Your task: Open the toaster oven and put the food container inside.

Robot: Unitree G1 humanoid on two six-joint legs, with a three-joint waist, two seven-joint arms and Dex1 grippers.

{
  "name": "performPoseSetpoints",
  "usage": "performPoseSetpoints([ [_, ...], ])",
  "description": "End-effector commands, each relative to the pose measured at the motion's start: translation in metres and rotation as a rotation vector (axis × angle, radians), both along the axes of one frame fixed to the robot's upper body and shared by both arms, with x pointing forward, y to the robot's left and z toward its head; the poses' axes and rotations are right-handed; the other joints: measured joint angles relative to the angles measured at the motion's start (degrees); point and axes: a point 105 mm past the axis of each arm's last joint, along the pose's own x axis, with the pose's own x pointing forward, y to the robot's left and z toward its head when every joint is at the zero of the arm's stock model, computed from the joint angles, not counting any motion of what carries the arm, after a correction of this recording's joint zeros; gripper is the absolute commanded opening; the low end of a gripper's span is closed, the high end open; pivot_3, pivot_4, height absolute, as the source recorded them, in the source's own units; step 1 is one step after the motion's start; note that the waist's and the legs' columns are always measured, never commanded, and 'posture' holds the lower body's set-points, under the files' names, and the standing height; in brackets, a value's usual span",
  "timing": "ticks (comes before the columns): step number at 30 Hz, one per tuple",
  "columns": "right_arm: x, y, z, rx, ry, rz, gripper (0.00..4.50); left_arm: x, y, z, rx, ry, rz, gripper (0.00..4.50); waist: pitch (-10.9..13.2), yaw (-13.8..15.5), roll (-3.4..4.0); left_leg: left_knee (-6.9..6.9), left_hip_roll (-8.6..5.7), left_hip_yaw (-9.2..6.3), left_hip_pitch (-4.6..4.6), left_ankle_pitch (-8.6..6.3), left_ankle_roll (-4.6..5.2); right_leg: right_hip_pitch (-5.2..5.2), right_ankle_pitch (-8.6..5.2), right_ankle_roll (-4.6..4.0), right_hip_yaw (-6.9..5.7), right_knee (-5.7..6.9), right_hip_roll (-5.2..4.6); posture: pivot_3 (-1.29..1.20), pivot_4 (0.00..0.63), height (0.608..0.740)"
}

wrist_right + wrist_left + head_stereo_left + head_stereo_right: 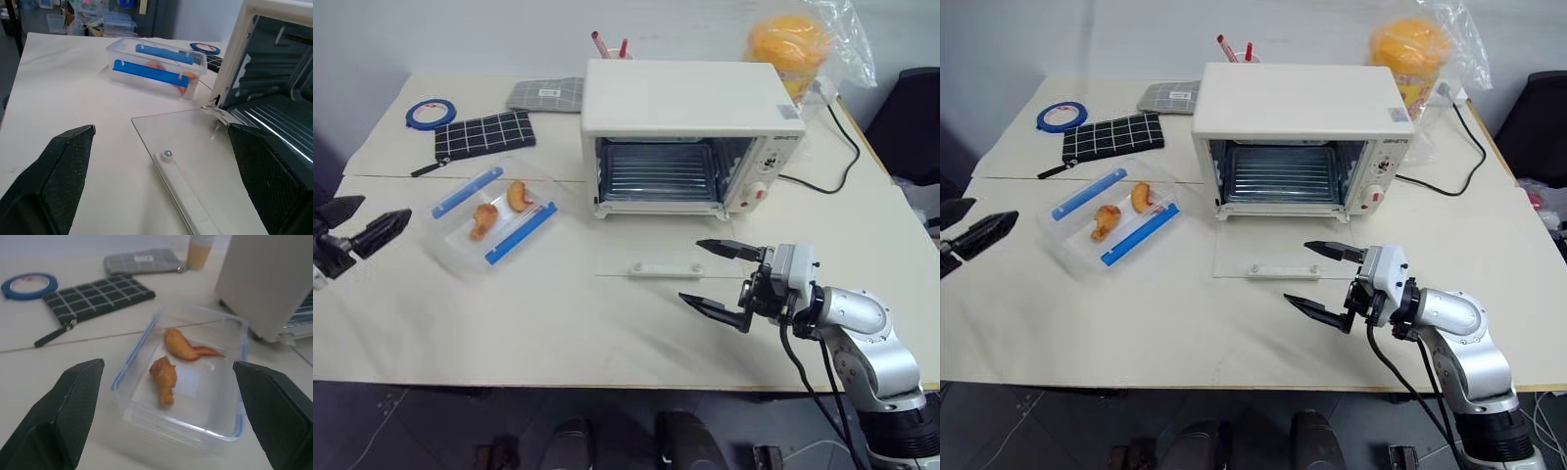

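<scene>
Food container [494, 217] is sitting on the counter [558, 313], just ahead of the spread, empty left tool [360, 227], lined up for a grasp. Toaster oven [685, 132] is standing with door down flat before the released right tool [720, 281], cavity clear.

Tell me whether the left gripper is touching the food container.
Apart. In the left eye view, the open left gripper sits at the table's edge, with bare tabletop between its fingertips and the food container.

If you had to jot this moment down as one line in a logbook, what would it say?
oven: door down flat, rack bare | container: on table left of oven, untouched | left gripper: open, empty | right gripper: open, empty, by door
</scene>
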Motion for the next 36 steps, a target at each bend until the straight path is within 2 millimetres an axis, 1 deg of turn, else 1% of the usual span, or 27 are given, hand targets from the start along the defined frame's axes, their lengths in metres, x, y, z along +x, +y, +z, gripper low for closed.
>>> performPoseSetpoints([
  [1, -0.004, -0.006, 0.008, -0.009, -0.051, -0.016, 4.50, 0.009, 0.005, -0.022, -0.010, 0.238, 0.160, 4.49, 0.01, 0.10, 0.00, 0.00, -0.01, 0.02, 0.00, 0.00, 0.01, -0.01, -0.01, 0.01, -0.04, 0.02, -0.01, 0.00, 0.150, 0.740],
  [4, -0.004, -0.006, 0.008, -0.008, -0.053, -0.023, 4.50, 0.021, -0.015, -0.017, -0.111, 0.271, 0.190, 4.49, 0.04, 0.93, -0.13, 0.21, -0.01, 0.04, -0.13, -0.05, 0.12, -0.04, 0.03, 0.08, -0.08, 0.06, -0.02, 0.00, 0.150, 0.740],
  [7, -0.006, -0.005, 0.007, -0.008, -0.054, -0.020, 4.50, 0.034, -0.034, -0.023, -0.185, 0.326, 0.245, 4.49, 0.04, 1.64, -0.19, 0.56, -0.09, 0.01, -0.18, -0.12, 0.23, -0.01, 0.06, 0.14, -0.12, 0.31, -0.07, 0.00, 0.150, 0.740],
  [9, -0.008, -0.004, 0.006, -0.009, -0.053, -0.017, 4.50, 0.041, -0.044, -0.023, -0.243, 0.323, 0.271, 4.49, 0.03, 2.19, -0.22, 0.76, -0.13, 0.08, -0.20, -0.14, 0.25, 0.01, 0.10, 0.21, -0.10, 0.37, -0.06, 0.00, 0.150, 0.740],
  [11, -0.009, -0.003, 0.006, -0.009, -0.051, -0.017, 4.50, 0.043, -0.044, -0.027, -0.258, 0.333, 0.327, 4.49, 0.06, 2.15, -0.28, 0.86, -0.15, 0.14, -0.18, -0.14, 0.25, 0.01, 0.13, 0.27, -0.04, 0.44, 0.04, 0.00, 0.150, 0.740],
  [14, -0.010, -0.003, 0.006, -0.005, -0.048, -0.022, 4.50, 0.043, -0.034, -0.042, -0.249, 0.386, 0.408, 4.49, 0.07, 1.58, -0.29, 0.84, -0.08, 0.19, -0.08, -0.11, 0.17, -0.01, 0.14, 0.28, 0.06, 0.56, 0.10, 0.00, 0.150, 0.740],
  [16, -0.010, -0.003, 0.006, -0.004, -0.047, -0.026, 4.50, 0.048, -0.032, -0.045, -0.251, 0.387, 0.430, 4.49, 0.07, 1.38, -0.29, 0.79, -0.03, 0.18, -0.07, -0.06, 0.07, -0.05, 0.13, 0.27, 0.05, 0.58, 0.09, 0.00, 0.150, 0.740],
  [18, -0.011, -0.003, 0.006, -0.003, -0.047, -0.027, 4.50, 0.057, -0.039, -0.045, -0.297, 0.387, 0.406, 4.49, 0.07, 1.50, -0.29, 0.79, -0.02, 0.17, -0.07, -0.05, 0.04, -0.05, 0.13, 0.27, 0.03, 0.59, 0.09, 0.00, 0.150, 0.740],
  [20, -0.011, -0.003, 0.006, -0.002, -0.048, -0.028, 4.50, 0.064, -0.048, -0.047, -0.300, 0.402, 0.367, 4.49, 0.07, 1.79, -0.29, 0.83, -0.07, 0.17, -0.07, -0.04, 0.05, -0.03, 0.13, 0.27, 0.01, 0.59, 0.10, 0.00, 0.150, 0.740],
  [23, -0.011, -0.003, 0.007, 0.003, -0.052, -0.035, 4.50, 0.070, -0.054, -0.054, -0.306, 0.429, 0.350, 4.49, 0.06, 2.32, -0.30, 0.85, -0.11, 0.17, -0.08, -0.04, 0.06, -0.03, 0.13, 0.27, 0.02, 0.59, 0.08, 0.00, 0.150, 0.740],
  [26, -0.010, -0.002, 0.008, 0.007, -0.055, -0.041, 4.50, 0.075, -0.053, -0.058, -0.286, 0.443, 0.355, 3.87, 0.06, 2.35, -0.30, 0.81, -0.10, 0.17, -0.09, -0.04, 0.05, -0.04, 0.13, 0.27, 0.01, 0.55, 0.09, 0.00, 0.150, 0.740],
  [30, -0.011, -0.002, 0.008, 0.014, -0.054, -0.049, 4.50, 0.079, -0.048, -0.060, -0.233, 0.452, 0.370, 2.62, 0.06, 2.33, -0.30, 0.81, -0.09, 0.18, -0.10, -0.04, 0.05, -0.05, 0.13, 0.27, 0.01, 0.55, 0.09, 0.00, 0.150, 0.740],
  [33, -0.011, -0.003, 0.008, 0.016, -0.054, -0.056, 4.50, 0.081, -0.046, -0.060, -0.228, 0.452, 0.368, 1.77, 0.06, 2.32, -0.30, 0.81, -0.07, 0.19, -0.09, -0.04, 0.05, -0.05, 0.13, 0.27, 0.02, 0.57, 0.10, 0.00, 0.150, 0.740],
  [34, -0.011, -0.003, 0.008, 0.016, -0.054, -0.059, 4.50, 0.081, -0.046, -0.060, -0.224, 0.451, 0.367, 1.40, 0.06, 2.41, -0.30, 0.81, -0.08, 0.19, -0.09, -0.04, 0.05, -0.05, 0.13, 0.27, 0.01, 0.57, 0.10, 0.00, 0.150, 0.740],
  [36, -0.011, -0.004, 0.008, 0.016, -0.055, -0.067, 4.50, 0.082, -0.042, -0.057, -0.218, 0.435, 0.384, 0.93, 0.06, 2.47, -0.30, 0.83, -0.10, 0.19, -0.08, -0.04, 0.05, -0.05, 0.13, 0.27, 0.01, 0.59, 0.10, 0.00, 0.150, 0.740],
])
